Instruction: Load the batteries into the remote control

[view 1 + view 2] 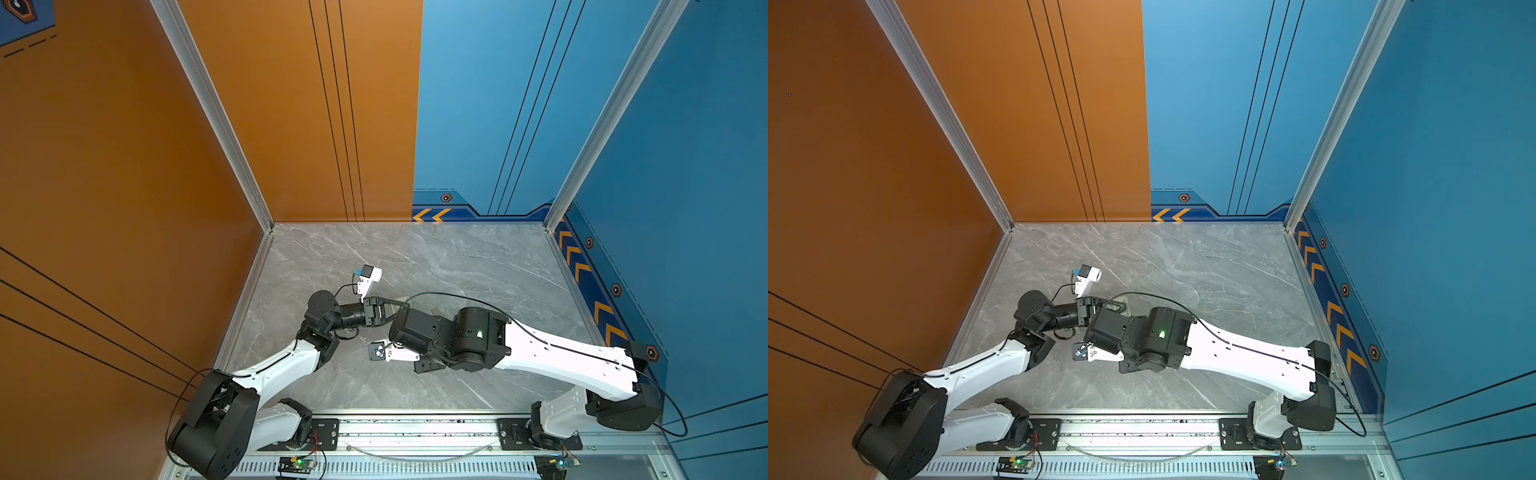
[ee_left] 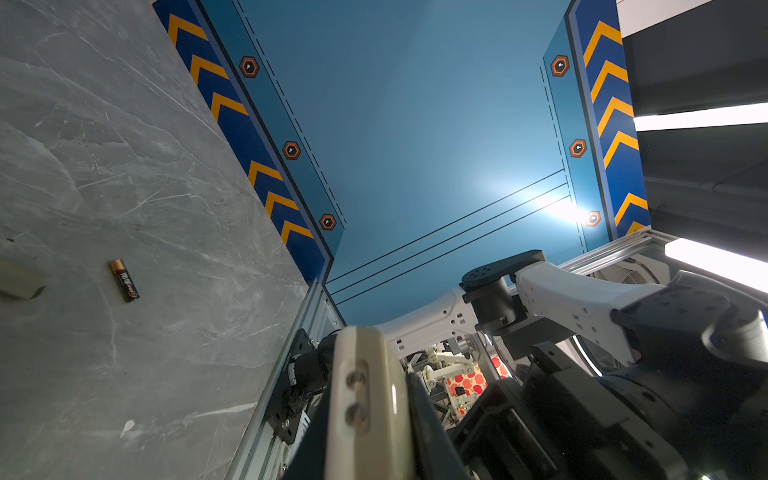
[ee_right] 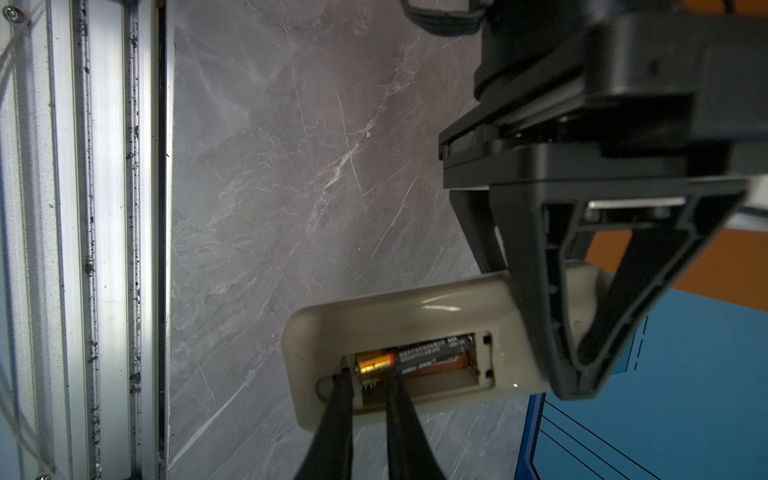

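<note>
White-ish remote (image 3: pixel 399 311): held up off the grey marble table (image 1: pixel 457 257), back side facing the right wrist camera, battery bay (image 3: pixel 453 372) open; in both top views it's mostly hidden behind the right arm (image 1: pixel 561 353).
Left gripper (image 1: pixel 388 309): clamped on the remote just past the bay, toward the remote's other end, black fingers pressed on opposite sides of the body.
Right gripper (image 3: pixel 370 376): at the bay end of the remote, its two thin fingers (image 3: pixel 338 407) slightly apart at the copper end of a battery.
Other battery (image 3: pixel 428 353): inside the remote's bay, lying a bit slanted – black end at the bay's inner wall, copper end toward the remote's near end; can't tell if it's fully seated.
Loose battery (image 2: pixel 124 280): flat on the table, well apart from the remote.
Beige piece (image 2: pixel 18 278): also on the table, near the loose battery and clear of the remote — cut off by the frame edge, so no idea what it is.
Left arm (image 1: pixel 286 361): comes in over the table and meets the right arm at the remote, wrists close together in both top views.
</note>
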